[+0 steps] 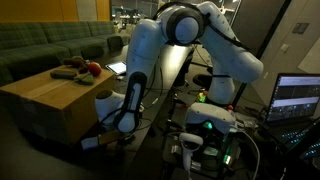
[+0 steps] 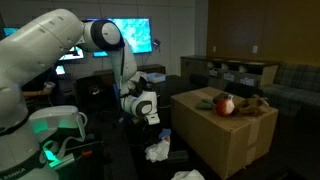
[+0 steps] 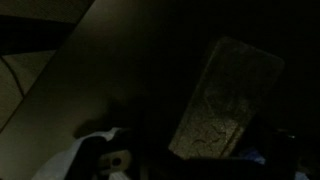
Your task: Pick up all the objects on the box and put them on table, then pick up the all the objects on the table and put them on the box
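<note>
Red toy [image 2: 226, 104]: on cardboard box [image 2: 232, 138] top, dark pieces [image 1: 68, 72] beside. Judged light, rounded, firm, may roll; take across middle. Claw [image 2: 146, 112] released, low, apart from box.

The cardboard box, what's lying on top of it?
A red toy and some darker small things beside it; dim light hides what they are.

The box [image 2: 225, 135] is plain brown cardboard, the toy [image 2: 226, 104] on it red, the sofa [image 1: 45, 45] green, the arm [image 1: 215, 45] white, the cloth [image 2: 158, 151] white, the screen [image 2: 130, 35] bright blue, and the slab [image 3: 225, 95] speckled grey.
</note>
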